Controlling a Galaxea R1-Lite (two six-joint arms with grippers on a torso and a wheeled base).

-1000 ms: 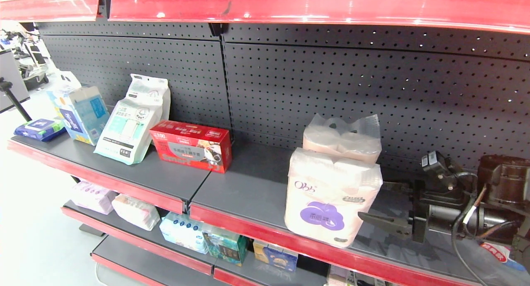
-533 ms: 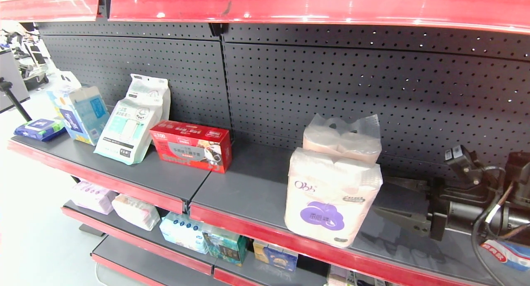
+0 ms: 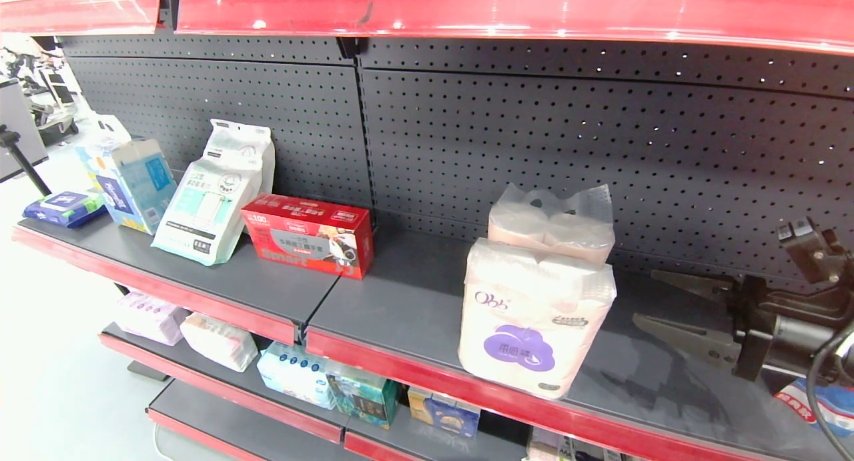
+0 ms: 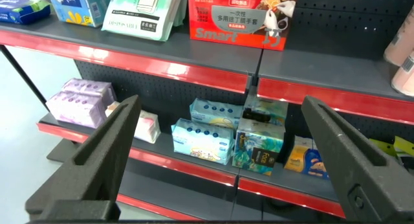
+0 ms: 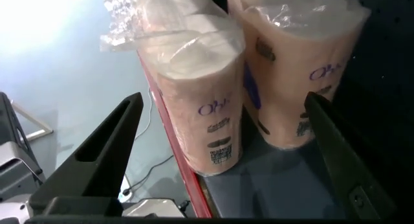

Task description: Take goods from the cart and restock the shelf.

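Observation:
Two packs of tissue rolls stand on the dark shelf (image 3: 413,301): a front pack (image 3: 534,321) with a purple mark at the shelf's red edge, and a clear-wrapped pack (image 3: 552,224) behind it. My right gripper (image 3: 644,296) hangs open over the shelf, to the right of the packs and apart from them. In the right wrist view both packs (image 5: 200,88) (image 5: 297,62) lie beyond the open right gripper (image 5: 223,98), with nothing between its fingers. My left gripper (image 4: 221,102) is open and empty, held low in front of the lower shelves.
Left of the tissue packs stand a red box (image 3: 308,235), a white pouch (image 3: 213,194), a blue carton (image 3: 133,181) and a flat blue wipes pack (image 3: 65,207). Bare shelf lies between the red box and the tissue. Lower shelves hold several packs (image 4: 204,136). A blue-and-white pack (image 3: 817,401) lies under the right arm.
My right gripper has drawn back to the right and slightly upward, away from the front tissue pack, staying open. The packs have not moved.

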